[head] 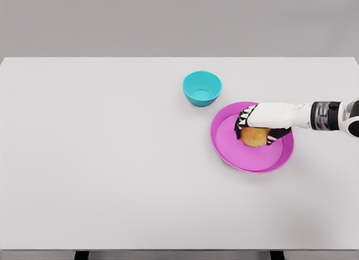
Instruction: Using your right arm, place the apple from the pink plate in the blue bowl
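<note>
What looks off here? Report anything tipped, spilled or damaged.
Nothing stands out. The blue bowl sits upright and empty, the pink plate lies flat, and the right hand is closed around the apple over the plate.

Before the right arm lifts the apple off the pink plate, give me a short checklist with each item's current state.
1. Right hand closed around the apple: ok, fingers wrap it from above.
2. Apple clear of the pink plate: cannot tell, it may be resting on it.
3. Blue bowl upright and empty: ok.
4. Path from plate to bowl free: ok, only bare table between them.
5. Grip firm enough to carry: cannot tell, contact under the hand is hidden.
6. Left arm out of the way: ok, not in view.
</note>
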Available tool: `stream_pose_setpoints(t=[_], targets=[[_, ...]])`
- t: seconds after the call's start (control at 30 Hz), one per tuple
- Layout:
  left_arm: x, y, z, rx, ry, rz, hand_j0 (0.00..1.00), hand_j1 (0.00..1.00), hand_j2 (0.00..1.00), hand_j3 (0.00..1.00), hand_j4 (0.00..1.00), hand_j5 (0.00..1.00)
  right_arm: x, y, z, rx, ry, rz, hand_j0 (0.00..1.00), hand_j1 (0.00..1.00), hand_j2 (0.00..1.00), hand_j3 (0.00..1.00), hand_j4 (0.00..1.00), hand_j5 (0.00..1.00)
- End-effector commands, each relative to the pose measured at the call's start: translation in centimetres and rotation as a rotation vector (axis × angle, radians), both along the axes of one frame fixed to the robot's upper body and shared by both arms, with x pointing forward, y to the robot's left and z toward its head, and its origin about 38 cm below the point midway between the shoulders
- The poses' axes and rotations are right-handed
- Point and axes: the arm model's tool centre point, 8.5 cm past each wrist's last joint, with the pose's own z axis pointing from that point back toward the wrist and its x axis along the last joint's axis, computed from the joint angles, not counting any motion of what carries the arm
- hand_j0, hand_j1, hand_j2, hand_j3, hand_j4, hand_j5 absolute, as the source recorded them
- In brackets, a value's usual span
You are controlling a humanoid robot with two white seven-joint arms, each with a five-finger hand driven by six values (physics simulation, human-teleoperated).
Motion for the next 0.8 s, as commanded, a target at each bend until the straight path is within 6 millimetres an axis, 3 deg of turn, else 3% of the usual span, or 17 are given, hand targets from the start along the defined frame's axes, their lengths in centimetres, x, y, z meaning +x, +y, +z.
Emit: stream_pose_setpoints(t=[0.0,0.37,0.77], targets=[[0.0,0.0,0.0,0.000,0.000,0.000,1.00,1.00,1.00,1.00,1.00,1.00,0.1,-0.1,0.1,0.005,0.001,-0.005,0.47,0.47,0.47,0.47,0.47,0.47],[0.0,0.0,0.0,0.000,0.000,0.000,1.00,1.00,1.00,1.00,1.00,1.00,1.7,0.7,2.4,0.026,-0.054,-0.006,0.47,0.47,0.47,0.47,0.47,0.47],[0.0,0.0,0.0,0.000,0.000,0.000,1.00,1.00,1.00,1.00,1.00,1.00,5.5,2.5,4.8,0.061,-0.103,-0.040,0.47,0.47,0.47,0.47,0.47,0.47]])
